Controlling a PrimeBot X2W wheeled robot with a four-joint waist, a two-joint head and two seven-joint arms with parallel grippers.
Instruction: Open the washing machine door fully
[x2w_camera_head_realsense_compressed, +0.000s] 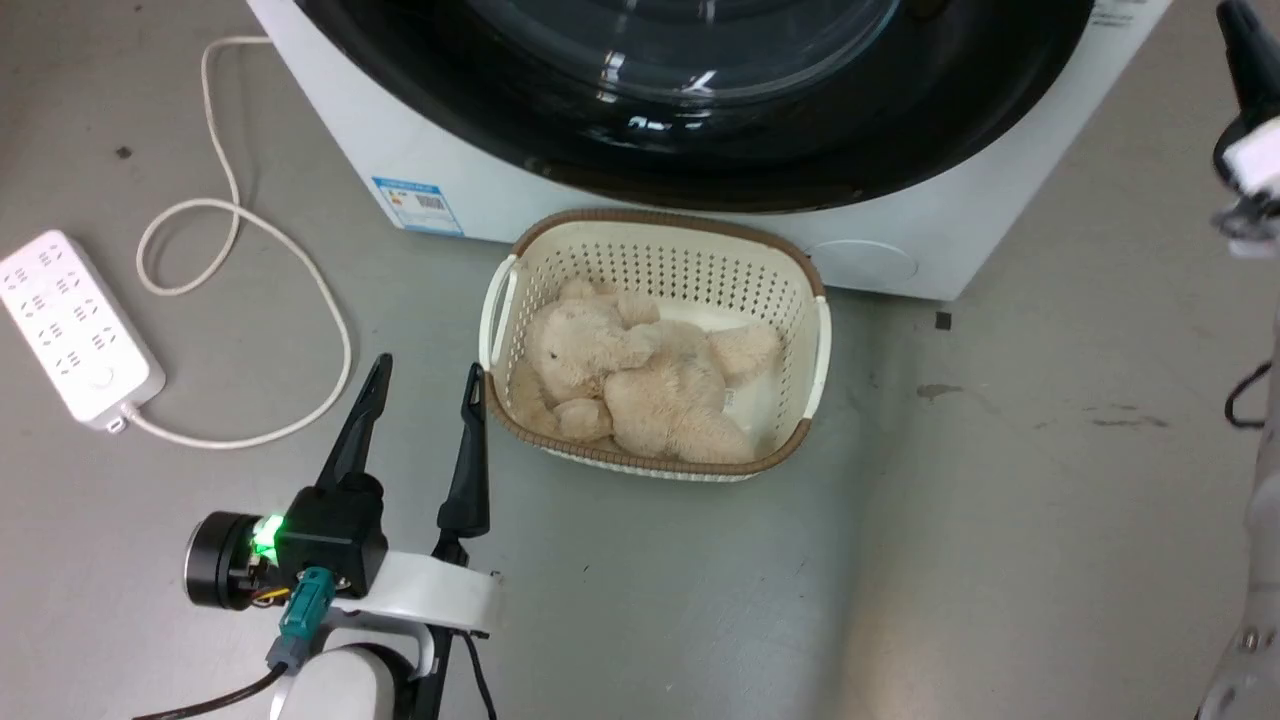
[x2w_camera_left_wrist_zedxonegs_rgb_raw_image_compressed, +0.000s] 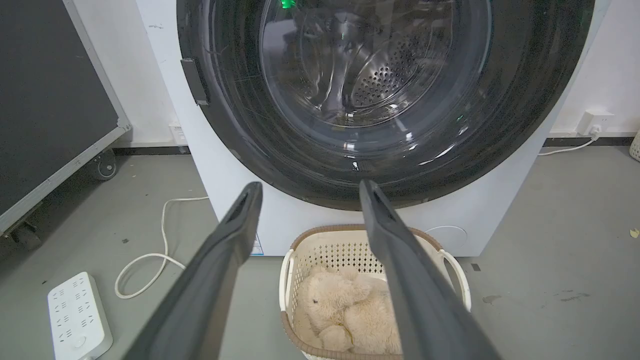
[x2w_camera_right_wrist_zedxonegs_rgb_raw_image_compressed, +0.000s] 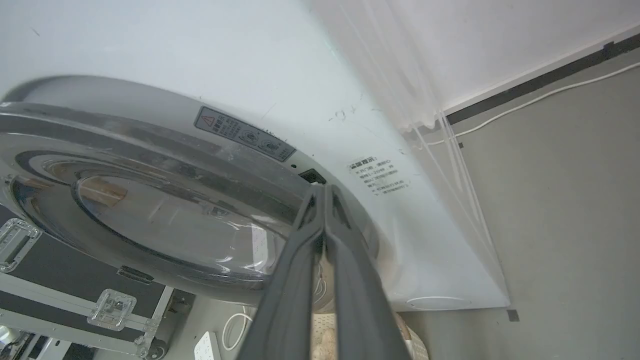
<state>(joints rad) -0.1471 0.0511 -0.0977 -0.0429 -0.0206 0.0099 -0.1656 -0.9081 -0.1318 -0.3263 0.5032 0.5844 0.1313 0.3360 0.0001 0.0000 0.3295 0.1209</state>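
Nearest to the head camera is the left hand (x2w_camera_head_realsense_compressed: 428, 368), low at the near left over the grey floor (x2w_camera_head_realsense_compressed: 1000, 500); its two dark fingers stand well apart and nothing is between them. They point toward the far side, and the right finger's tip is just beside the near left corner of a cream basket (x2w_camera_head_realsense_compressed: 680, 265). A beige plush toy (x2w_camera_head_realsense_compressed: 640, 380) lies inside this basket, and the basket stands on the floor just in front of the washing machine (x2w_camera_head_realsense_compressed: 420, 140). To the left of the hand a white power strip (x2w_camera_head_realsense_compressed: 75, 325) lies on the floor, with its pale cable (x2w_camera_head_realsense_compressed: 240, 220) in loops toward the machine; a blue label (x2w_camera_head_realsense_compressed: 418, 205) is on the machine's lower left corner.

The washing machine door (x2w_camera_head_realsense_compressed: 700, 130) is the big black disc with the clear glass in the middle; it covers almost the whole front of the machine, at the far side of the scene. In the right wrist view the door (x2w_camera_right_wrist_zedxonegs_rgb_raw_image_compressed: 150, 150) stands a little away from the white front, so it is ajar but not fully open. The right hand (x2w_camera_right_wrist_zedxonegs_rgb_raw_image_compressed: 322, 192) has its fingers pressed together with nothing between them; the tips lie at the door's right edge, near a dark latch slot (x2w_camera_right_wrist_zedxonegs_rgb_raw_image_compressed: 312, 176); whether they touch the door I cannot tell.
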